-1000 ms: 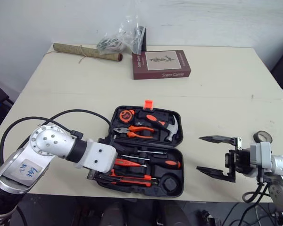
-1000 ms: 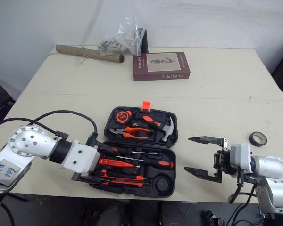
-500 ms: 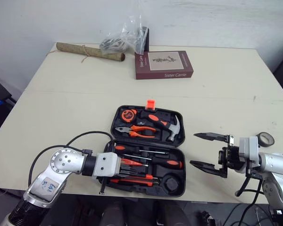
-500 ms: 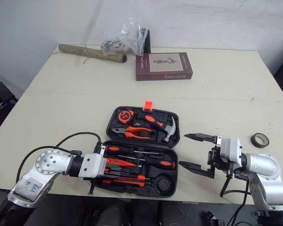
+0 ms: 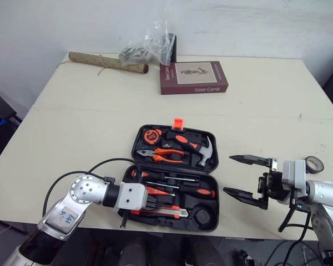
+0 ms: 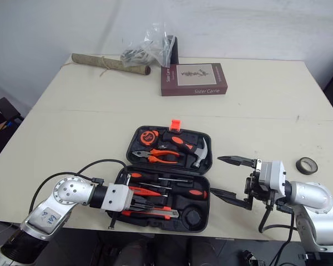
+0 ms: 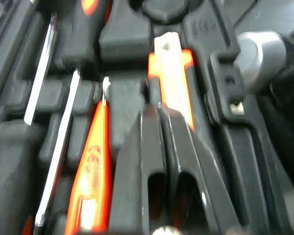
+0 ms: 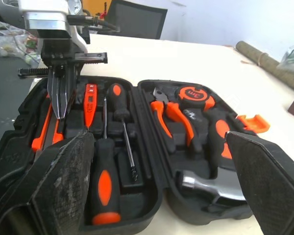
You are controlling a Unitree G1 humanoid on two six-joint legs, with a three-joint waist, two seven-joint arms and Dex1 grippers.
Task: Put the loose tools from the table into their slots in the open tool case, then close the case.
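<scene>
The black tool case (image 5: 208, 178) lies open in the middle of the table, near the front edge. Its far half holds a tape measure (image 5: 150, 136), pliers (image 5: 162, 153) and a hammer (image 5: 200, 149); the near half holds screwdrivers (image 5: 183, 192) and an orange utility knife (image 7: 171, 83). My left gripper (image 5: 154, 200) is shut with nothing between its fingers, tips down on the near half beside the knife. My right gripper (image 5: 228, 174) hangs open just right of the case, holding nothing. A black tape roll (image 6: 306, 164) lies on the table behind the right wrist.
A dark red book (image 5: 193, 77) lies at the back centre. To its left sit a clear plastic bag (image 5: 150, 47) and a rolled brown mat (image 5: 105, 61). An orange latch (image 5: 178, 122) sticks out from the case's far edge.
My left gripper has gone from open to shut, and its arm has dropped low toward the table's front edge. The right gripper stays open beside the case. The camera shifted slightly.
</scene>
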